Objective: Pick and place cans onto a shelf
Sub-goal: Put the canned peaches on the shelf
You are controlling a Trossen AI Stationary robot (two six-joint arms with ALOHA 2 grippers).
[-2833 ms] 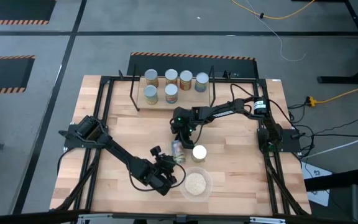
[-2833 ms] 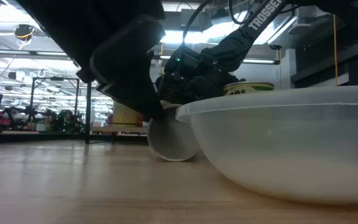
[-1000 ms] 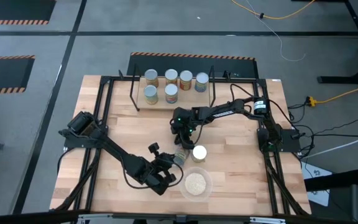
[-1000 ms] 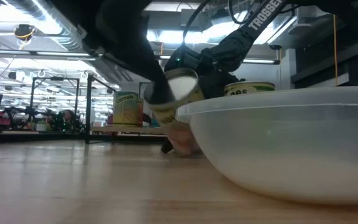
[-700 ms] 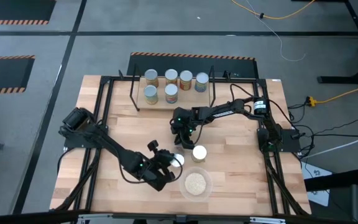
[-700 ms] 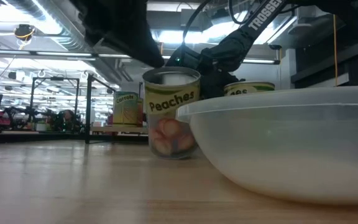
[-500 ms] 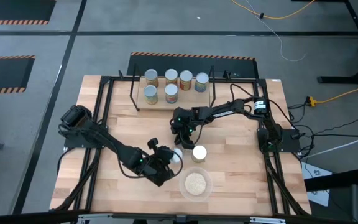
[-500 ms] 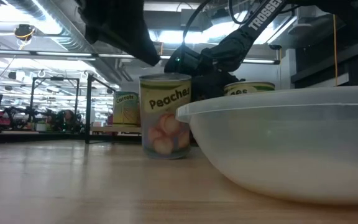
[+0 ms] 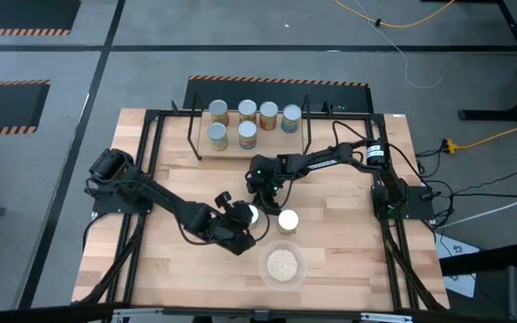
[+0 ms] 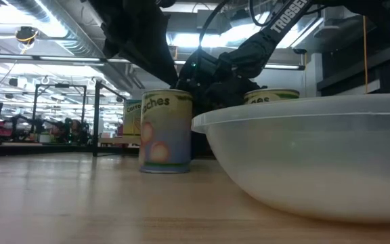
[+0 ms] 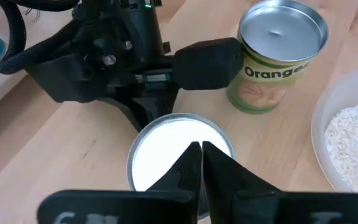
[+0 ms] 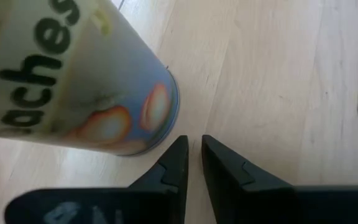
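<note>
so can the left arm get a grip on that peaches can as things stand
Probably yes: the peaches can stands upright with the left gripper right over its lid, fingers nearly shut. The right gripper sits close beside it, so room is tight.

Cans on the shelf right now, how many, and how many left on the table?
6 on the shelf: four in the back row, two in front. 2 on the table: the peaches can under the left tool, the oranges can beside the bowl.
</note>
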